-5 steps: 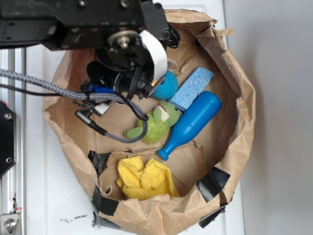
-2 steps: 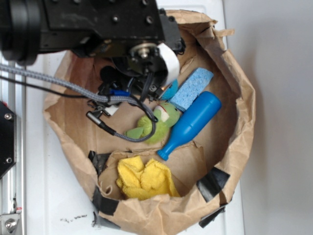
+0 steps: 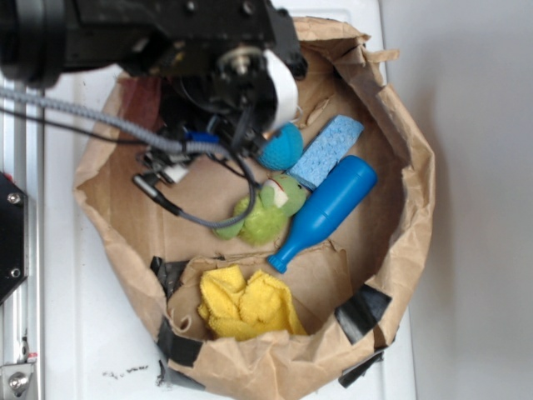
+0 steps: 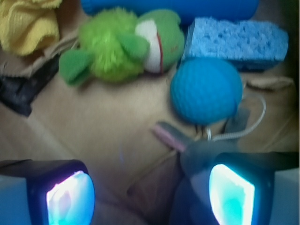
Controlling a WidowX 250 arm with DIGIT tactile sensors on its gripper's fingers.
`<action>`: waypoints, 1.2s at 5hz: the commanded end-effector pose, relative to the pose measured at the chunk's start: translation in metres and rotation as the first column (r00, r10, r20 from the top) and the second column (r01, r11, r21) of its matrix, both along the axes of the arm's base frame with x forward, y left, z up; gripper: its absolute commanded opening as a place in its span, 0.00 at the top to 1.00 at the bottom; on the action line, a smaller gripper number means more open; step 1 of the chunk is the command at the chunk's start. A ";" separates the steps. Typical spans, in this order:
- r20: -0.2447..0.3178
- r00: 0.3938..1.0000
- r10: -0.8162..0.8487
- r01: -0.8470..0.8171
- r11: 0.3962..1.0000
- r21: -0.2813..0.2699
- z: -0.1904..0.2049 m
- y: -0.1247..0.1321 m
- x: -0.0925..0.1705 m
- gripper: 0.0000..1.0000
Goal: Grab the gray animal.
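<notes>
Since the earlier pictures, the black robot arm has drawn back toward the top left of the crumpled brown paper bag, uncovering more of the dimpled blue ball that it had half hidden. From the exterior view the arm's body and cables block the gripper, and the gray animal cannot be made out there; only the wrist view shows them. In that view the gripper stands open, its two glowing pads wide apart at the lower corners and the small gray plush animal, blurred, with a pink-lined ear reaching left, lies partly between the pads and below the ball, close to it. The fuzzy lime-green plush toy lies in the middle of the bag, beside the blue plastic bottle, with the light blue rectangular sponge next to the ball. The crumpled yellow cloth, shown whole from outside, appears only as a corner in the wrist view.
</notes>
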State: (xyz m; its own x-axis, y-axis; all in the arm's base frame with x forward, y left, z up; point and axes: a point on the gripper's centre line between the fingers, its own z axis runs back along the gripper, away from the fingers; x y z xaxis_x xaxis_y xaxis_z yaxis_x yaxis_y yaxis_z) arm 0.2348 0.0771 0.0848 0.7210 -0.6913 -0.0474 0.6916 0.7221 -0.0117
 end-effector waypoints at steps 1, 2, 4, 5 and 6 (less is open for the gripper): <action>0.066 0.998 -0.004 0.003 1.000 0.011 0.006 0.022 0.011 0.00; 0.073 0.997 -0.019 0.016 0.999 0.039 -0.001 0.020 0.014 0.00; 0.070 0.997 0.012 -0.016 0.998 0.057 -0.004 0.027 0.023 0.00; 0.071 0.997 0.011 -0.014 0.999 0.050 -0.004 0.028 0.024 0.00; 0.059 0.998 0.018 -0.022 0.998 0.067 -0.011 0.032 0.031 0.00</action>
